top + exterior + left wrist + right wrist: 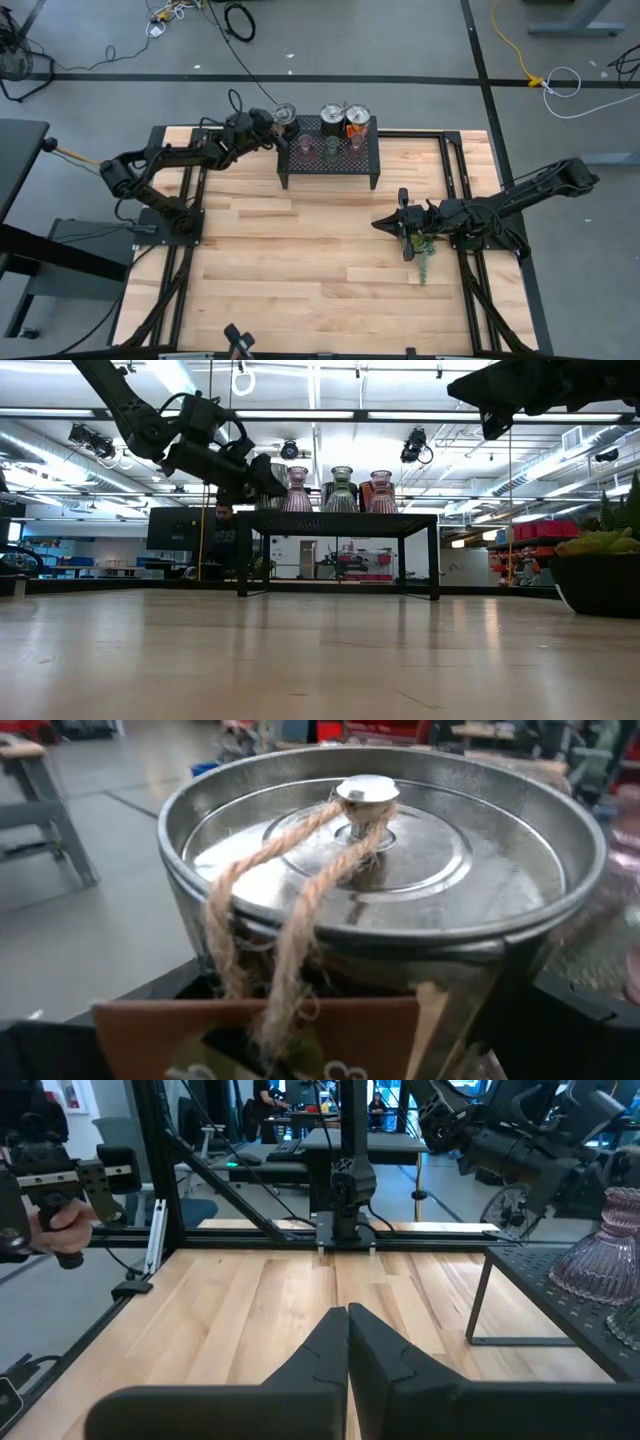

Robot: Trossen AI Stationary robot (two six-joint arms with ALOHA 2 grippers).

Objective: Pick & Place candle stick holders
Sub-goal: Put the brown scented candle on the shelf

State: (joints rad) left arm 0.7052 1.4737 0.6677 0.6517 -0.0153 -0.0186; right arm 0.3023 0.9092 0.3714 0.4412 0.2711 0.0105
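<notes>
Currently three ribbed holders (329, 146) (two pinkish, one green) stand on black rack (330, 165); left gripper (272, 127) beside it, grip unclear; right gripper (385, 223) clenched over wooden table (300, 260).

Bright, even light from ceiling strip lights (330, 415) above the pale wooden table (320, 260); soft shadows, glare on the round silvery tin (400, 870), blurry up close.

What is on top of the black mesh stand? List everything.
Three candle stick holders in a row, two pinkish and one pale green between them, with silvery tins behind. The left gripper hangs at the leftmost tin, whose lid hides its inside.
</notes>
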